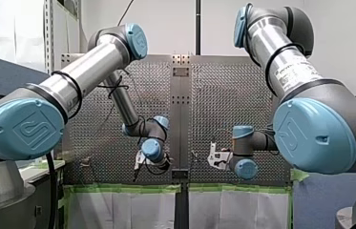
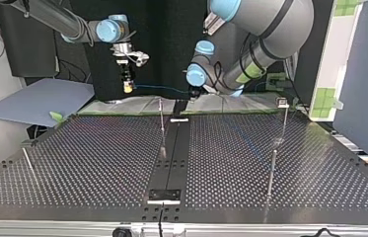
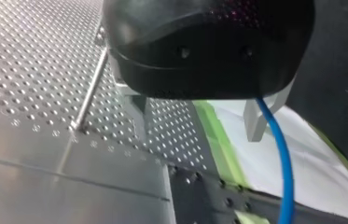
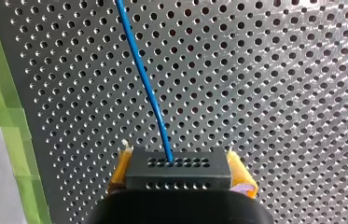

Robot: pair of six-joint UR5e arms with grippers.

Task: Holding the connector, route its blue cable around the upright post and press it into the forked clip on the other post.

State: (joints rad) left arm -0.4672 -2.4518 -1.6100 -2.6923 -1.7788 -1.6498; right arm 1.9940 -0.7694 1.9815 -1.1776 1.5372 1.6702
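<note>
Over the table (image 4: 279, 93), my right end effector (image 4: 181, 176) is clamped on the connector (image 4: 178, 169), probably so its blue cable (image 4: 146, 84) trails free for routing past my left end effector (image 3: 195, 119), whose fingers stand apart.

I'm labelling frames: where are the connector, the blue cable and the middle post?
connector (image 4: 185, 175), right wrist view, its black front face.
blue cable (image 4: 144, 79), right wrist view, mid-run ahead of the connector.
middle post (image 2: 162, 126), top view, halfway up its shaft.
</note>
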